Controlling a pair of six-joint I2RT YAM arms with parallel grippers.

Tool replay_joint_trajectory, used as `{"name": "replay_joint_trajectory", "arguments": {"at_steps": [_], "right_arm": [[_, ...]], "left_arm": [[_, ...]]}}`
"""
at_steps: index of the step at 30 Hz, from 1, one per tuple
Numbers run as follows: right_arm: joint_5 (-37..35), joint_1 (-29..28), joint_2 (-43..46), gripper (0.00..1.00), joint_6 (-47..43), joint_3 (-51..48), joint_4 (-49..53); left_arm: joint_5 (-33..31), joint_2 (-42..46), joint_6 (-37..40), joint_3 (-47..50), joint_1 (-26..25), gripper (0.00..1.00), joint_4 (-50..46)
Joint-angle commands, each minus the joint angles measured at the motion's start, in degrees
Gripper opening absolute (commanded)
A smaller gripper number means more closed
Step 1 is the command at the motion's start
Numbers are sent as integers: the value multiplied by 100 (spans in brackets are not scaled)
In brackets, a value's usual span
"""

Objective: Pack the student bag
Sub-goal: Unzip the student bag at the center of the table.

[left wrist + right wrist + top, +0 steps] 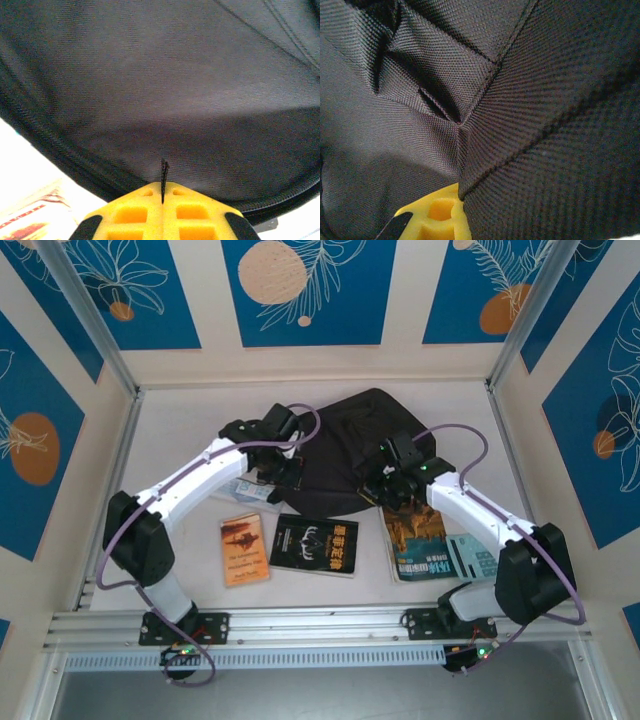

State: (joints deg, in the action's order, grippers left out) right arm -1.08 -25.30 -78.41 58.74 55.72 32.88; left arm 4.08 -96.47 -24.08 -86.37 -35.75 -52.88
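Toward the far middle of the white table [180,440], the large soft black fabric backpack [345,435] lies slumped, with three flat books [314,545], orange, black and teal, along its near edge. At its left near rim the left gripper [163,192] presses its yellow fingers [130,215] together on a thin black sliver of the bag's edge. On the right side, the right gripper [457,197] is closed, pinching a fold of the fabric.

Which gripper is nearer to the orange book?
Left. The left gripper is on the bag, just beyond the orange book; the right gripper is farther right, by the teal book.
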Motion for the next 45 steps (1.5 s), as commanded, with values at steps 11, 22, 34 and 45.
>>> {"name": "replay_joint_trajectory", "arguments": {"at_steps": [11, 22, 34, 45], "right_arm": [[-598, 775, -656, 0, -863, 1126, 1080], [-964, 924, -852, 62, -526, 2475, 2567], [1635, 928, 903, 60, 2757, 479, 1559], [1579, 244, 501, 61, 3258, 596, 759]], "left_arm": [[432, 134, 57, -740, -462, 0, -262], [969, -279, -117, -1751, -960, 0, -355], [1114, -476, -108, -1775, -1284, 0, -305], [1139, -347, -10, -1620, -1348, 0, -292]]}}
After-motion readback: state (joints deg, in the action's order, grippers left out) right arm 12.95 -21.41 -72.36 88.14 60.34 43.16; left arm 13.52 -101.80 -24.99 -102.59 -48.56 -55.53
